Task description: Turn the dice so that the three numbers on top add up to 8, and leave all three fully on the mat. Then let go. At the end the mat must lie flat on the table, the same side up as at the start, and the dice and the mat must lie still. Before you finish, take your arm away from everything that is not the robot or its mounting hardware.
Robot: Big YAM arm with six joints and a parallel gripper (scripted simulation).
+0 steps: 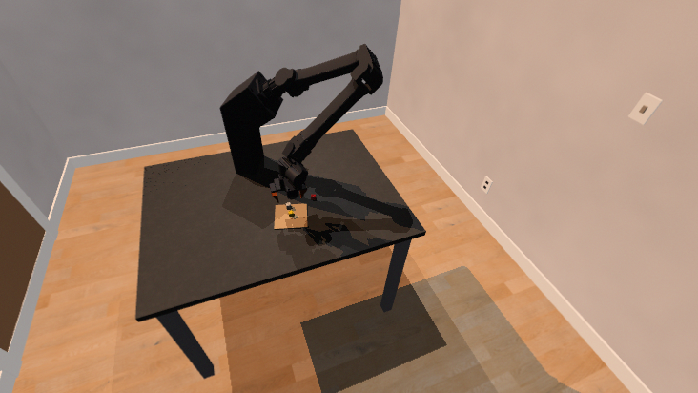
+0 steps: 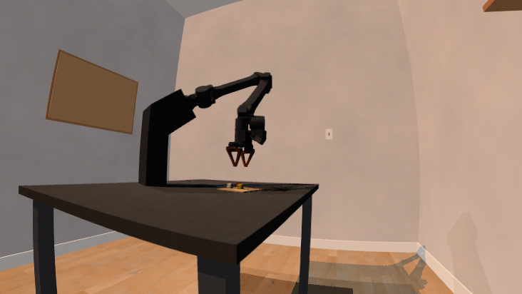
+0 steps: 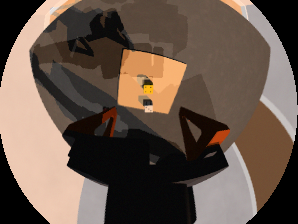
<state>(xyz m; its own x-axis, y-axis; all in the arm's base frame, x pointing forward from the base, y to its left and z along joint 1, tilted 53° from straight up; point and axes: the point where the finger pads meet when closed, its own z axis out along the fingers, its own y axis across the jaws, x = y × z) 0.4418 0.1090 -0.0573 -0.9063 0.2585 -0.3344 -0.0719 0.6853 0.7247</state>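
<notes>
Beige wall [image 1: 537, 72] [image 2: 310, 66] [image 3: 35, 160] flanks one tabletop [image 1: 195, 243] [image 2: 145, 208] [image 3: 225, 65] edge. We note our gripper [image 1: 289, 198] [image 2: 240, 166] [image 3: 147, 110] released, spread wide, raised. Mat [image 1: 283, 221] [image 2: 252, 190] [image 3: 170, 82] carries yellow die [image 1: 291, 213] [image 2: 239, 186] [image 3: 148, 89] and white die [image 1: 288, 205] [image 2: 229, 185] [image 3: 148, 108]. Red die [image 1: 313, 196] [image 2: 237, 183] sits off it, sideways from our gripper toward that edge; we judge a sideways reach next.

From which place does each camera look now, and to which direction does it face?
Top: high above the table, looking steeply down; the whole arm and the open gripper show.
Exterior: beside a table corner, near tabletop height, looking across at the arm's side; arm and gripper show.
Wrist: on the arm near the gripper, looking down past its fingers at the mat.
Top and exterior share the red die.
</notes>
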